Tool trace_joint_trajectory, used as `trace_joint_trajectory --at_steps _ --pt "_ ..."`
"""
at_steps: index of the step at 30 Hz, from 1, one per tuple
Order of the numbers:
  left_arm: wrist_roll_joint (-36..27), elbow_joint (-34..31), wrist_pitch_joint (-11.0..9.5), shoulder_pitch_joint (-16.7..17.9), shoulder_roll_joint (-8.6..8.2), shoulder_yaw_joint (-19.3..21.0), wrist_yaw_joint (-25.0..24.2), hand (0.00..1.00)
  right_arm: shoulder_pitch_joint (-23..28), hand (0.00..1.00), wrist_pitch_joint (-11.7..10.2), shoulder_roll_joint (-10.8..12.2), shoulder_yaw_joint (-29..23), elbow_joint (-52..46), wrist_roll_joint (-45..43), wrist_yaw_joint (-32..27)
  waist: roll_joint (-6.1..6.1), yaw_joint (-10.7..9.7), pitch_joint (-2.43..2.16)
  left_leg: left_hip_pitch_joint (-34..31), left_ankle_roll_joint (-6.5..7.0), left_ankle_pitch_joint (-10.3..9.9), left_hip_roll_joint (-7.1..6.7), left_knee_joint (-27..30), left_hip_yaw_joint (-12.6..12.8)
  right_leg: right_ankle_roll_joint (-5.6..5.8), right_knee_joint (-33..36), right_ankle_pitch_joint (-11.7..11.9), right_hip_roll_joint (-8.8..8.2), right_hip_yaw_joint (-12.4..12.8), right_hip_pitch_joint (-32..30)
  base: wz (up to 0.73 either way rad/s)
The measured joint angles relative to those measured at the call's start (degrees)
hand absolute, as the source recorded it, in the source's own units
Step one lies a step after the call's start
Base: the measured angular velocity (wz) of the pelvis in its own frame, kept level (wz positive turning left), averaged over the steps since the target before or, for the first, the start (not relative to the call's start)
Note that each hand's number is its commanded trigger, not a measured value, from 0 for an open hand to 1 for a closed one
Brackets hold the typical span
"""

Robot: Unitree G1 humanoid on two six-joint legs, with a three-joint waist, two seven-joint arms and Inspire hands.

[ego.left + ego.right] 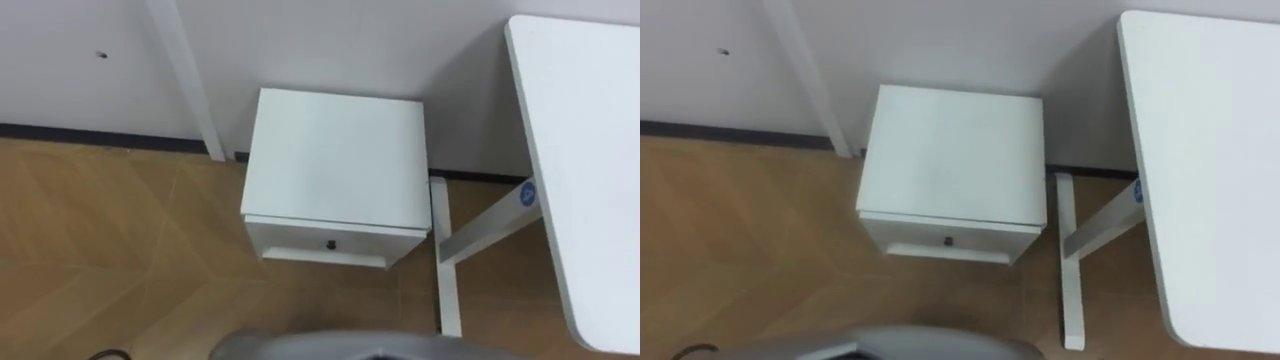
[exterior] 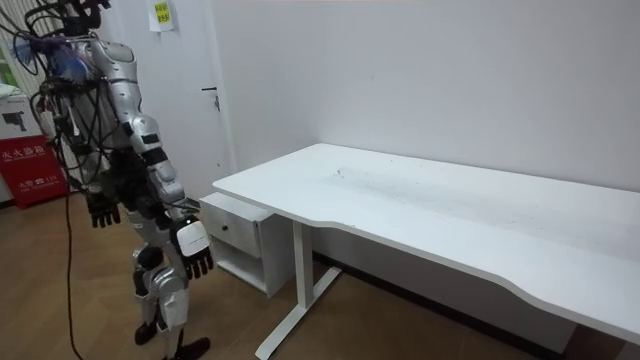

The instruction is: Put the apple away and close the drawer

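**Robot standing before the bedside cabinet, both hands hanging empty**

The robot stands on the wooden floor facing a white bedside cabinet [image 1: 335, 155], which is set against the wall just beside the leg [image 1: 448, 270] of a white desk [image 1: 590, 150]. This position puts the drawer [image 1: 290, 240] straight ahead and below the head camera, within reach of either arm. In the room view the drawer front sits flush with the cabinet body, so it is judged to be closed.

The left hand [image 2: 102, 210] and the right hand [image 2: 197, 255] hang at the robot's sides, well apart from the cabinet. Their fingers are loose and point downward, and neither holds anything. Where the apple is cannot be told. Since both hands are empty, it may lie inside the drawer, but that is a judgement only.

Count: one cabinet, one drawer with one dark knob [image 1: 331, 244], one open shelf beneath the drawer, one desk, two idle hands.
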Motion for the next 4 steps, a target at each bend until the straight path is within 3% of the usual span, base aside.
trace_joint_trajectory --at_steps 4 --pt "0.02 0.67 0.65 -0.35 -0.08 0.12 -0.18 0.0 -0.07 0.0 1.24 0.07 0.0 0.18 -0.32 0.31 0.29 -0.07 0.15 0.1 0.0 0.0 -0.02 -0.12 -0.1 0.0 -0.01 0.0 -0.01 -0.59 0.13 0.01"
